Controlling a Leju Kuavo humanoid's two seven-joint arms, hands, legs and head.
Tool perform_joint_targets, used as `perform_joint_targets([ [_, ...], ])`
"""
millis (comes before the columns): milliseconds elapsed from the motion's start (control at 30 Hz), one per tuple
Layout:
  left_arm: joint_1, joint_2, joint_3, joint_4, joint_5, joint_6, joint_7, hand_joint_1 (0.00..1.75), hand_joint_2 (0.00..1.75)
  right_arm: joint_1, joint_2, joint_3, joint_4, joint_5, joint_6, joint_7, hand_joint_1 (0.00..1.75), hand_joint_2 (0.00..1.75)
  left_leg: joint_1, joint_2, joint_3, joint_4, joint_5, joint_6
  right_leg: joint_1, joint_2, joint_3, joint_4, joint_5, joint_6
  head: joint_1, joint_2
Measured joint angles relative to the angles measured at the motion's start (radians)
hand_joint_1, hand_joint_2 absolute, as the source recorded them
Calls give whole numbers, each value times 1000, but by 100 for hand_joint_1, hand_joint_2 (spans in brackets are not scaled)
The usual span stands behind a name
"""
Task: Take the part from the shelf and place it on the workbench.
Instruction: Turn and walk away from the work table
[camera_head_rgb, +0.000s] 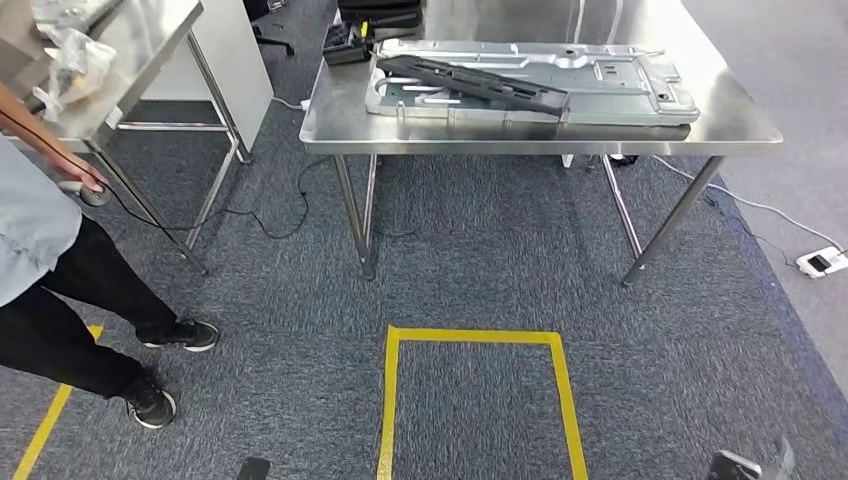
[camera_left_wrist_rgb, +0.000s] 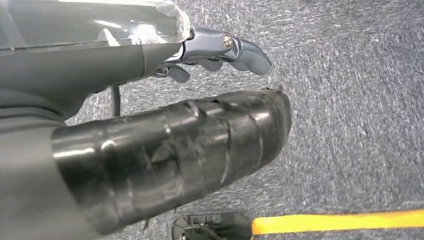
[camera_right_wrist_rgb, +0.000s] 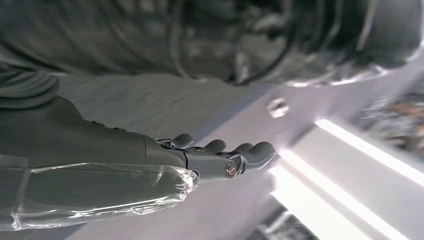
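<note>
Steel workbench (camera_head_rgb: 340, 120) carrying a large stamped metal panel (camera_head_rgb: 620, 85), with the dark elongated part (camera_head_rgb: 470, 82) lying across it. Left hand (camera_left_wrist_rgb: 220, 52) and right hand (camera_right_wrist_rgb: 220, 160): fingers loosely extended, slightly apart, holding and touching nothing.

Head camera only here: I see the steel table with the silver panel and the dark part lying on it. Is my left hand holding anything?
Observer: No. The left hand holds nothing. Its fingers are slightly curled above the grey carpet.
Operator: And the right one?
Observer: The right hand holds nothing either. Its fingers are stretched out side by side.
Operator: What lies near the left hand?
Observer: A strip of yellow floor tape runs across the carpet in the left wrist view, apart from the hand.
</note>
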Motion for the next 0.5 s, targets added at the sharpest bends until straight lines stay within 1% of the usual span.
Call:
perform_joint_targets([
  [33,0,0,1,0,0,0,0,0,0,-11,-1,-26,41,11,-1,-2,0,0,2,-2,-16,41,-41,-3,-1,-2,-12,-2,10,-8,0,0],
  [67,1,0,2,0,0,0,0,0,0,-23,-3,-46,84,26,-3,-4,0,0,3,-3,-34,97,-91,-5,0,-3,-24,-1,19,-13,-1,0],
  [100,1,0,3,0,0,0,0,0,0,-35,-7,-64,130,40,-8,-4,0,0,3,-3,-51,162,-134,-6,2,-3,-37,-1,28,-16,-1,0],
  [133,1,0,3,0,0,0,0,0,0,-45,-12,-82,180,53,-13,-5,0,0,4,-3,-61,216,-160,-7,4,-3,-50,0,37,-16,-1,0],
  [167,1,0,4,0,0,0,0,0,0,-53,-16,-99,226,64,-19,-5,0,0,3,-3,-57,244,-162,-7,7,-4,-62,2,46,-15,-1,0],
  [200,1,0,5,0,0,0,0,0,0,-61,-21,-112,263,71,-25,-5,0,0,3,-3,-36,239,-145,-4,9,-4,-72,4,53,-14,-1,0],
  [233,1,0,6,0,0,0,0,0,0,-67,-26,-126,304,78,-31,-5,0,0,2,-3,3,196,-116,1,11,-4,-81,6,60,-13,-1,0],
  [267,0,0,8,0,-1,0,0,0,0,-76,-31,-138,344,85,-40,-5,0,0,-1,-3,56,126,-90,10,12,-3,-89,9,67,-12,-1,0],
  [300,-1,1,10,0,-2,0,-1,0,0,-87,-36,-148,387,91,-50,-5,0,0,-5,-4,108,49,-76,19,14,-3,-95,12,72,-9,-1,0],
  [333,-3,1,13,0,-4,1,-1,0,0,-97,-44,-161,436,97,-63,-4,0,0,-9,-4,147,-14,-73,26,14,-2,-100,13,79,-5,-1,0],
  [367,-4,1,16,0,-5,1,-2,0,0,-108,-51,-173,481,103,-76,-2,0,0,-12,-4,169,-54,-77,31,13,-3,-103,14,85,1,-1,0],
  [400,-5,1,17,0,-7,1,-3,0,0,-117,-59,-185,524,108,-88,4,0,0,-15,-4,174,-73,-81,32,13,-4,-106,13,92,7,-1,0],
  [433,-5,0,19,0,-8,1,-4,0,0,-124,-67,-197,565,113,-97,13,0,0,-13,-4,171,-82,-77,35,13,-5,-108,12,99,14,-1,0],
  [467,-5,0,20,0,-9,1,-4,0,0,-130,-74,-206,600,120,-104,27,0,0,-11,-2,167,-89,-69,38,13,-5,-111,15,96,20,-1,0],
  [500,-4,-1,21,0,-9,1,-4,0,0,-134,-80,-214,634,129,-109,45,0,0,-7,0,162,-97,-60,45,13,-3,-117,29,78,25,0,0],
])
